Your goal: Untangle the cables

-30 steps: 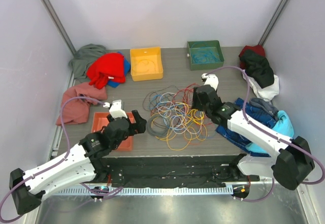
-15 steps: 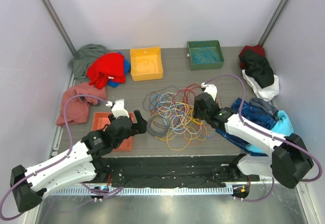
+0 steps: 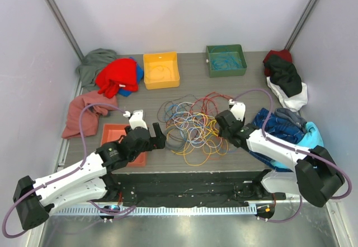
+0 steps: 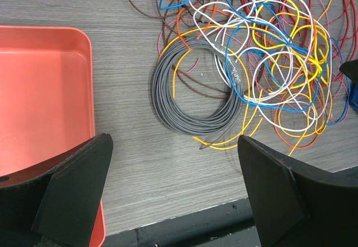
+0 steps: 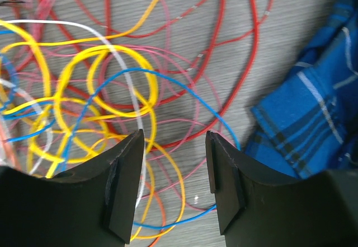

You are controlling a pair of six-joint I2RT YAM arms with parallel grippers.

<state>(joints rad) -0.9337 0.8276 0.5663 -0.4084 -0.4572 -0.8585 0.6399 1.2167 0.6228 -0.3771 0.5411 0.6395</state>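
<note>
**Both claws closing in on the tangle**

The right claw (image 5: 173, 138), half spread and pinching nothing, is sinking onto the right edge of the cables (image 3: 193, 128). The left claw (image 4: 174, 140), spread wide, is advancing on their left edge, so a two-sided pull looks likely. The left wrist view is showing a tidy grey coil (image 4: 196, 98); the right is showing blue plaid cloth (image 5: 302, 118) just beside the tangle.

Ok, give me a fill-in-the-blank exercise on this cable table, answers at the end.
1. The neat coil lying beside the loose cables is ___ in colour.
2. The yellow tray stands to the ___ of the green tray.
3. The plaid cloth near the right hand is ___.
4. The left hand, holding nothing, is ___.
Missing words: grey, left, blue, open.
</note>
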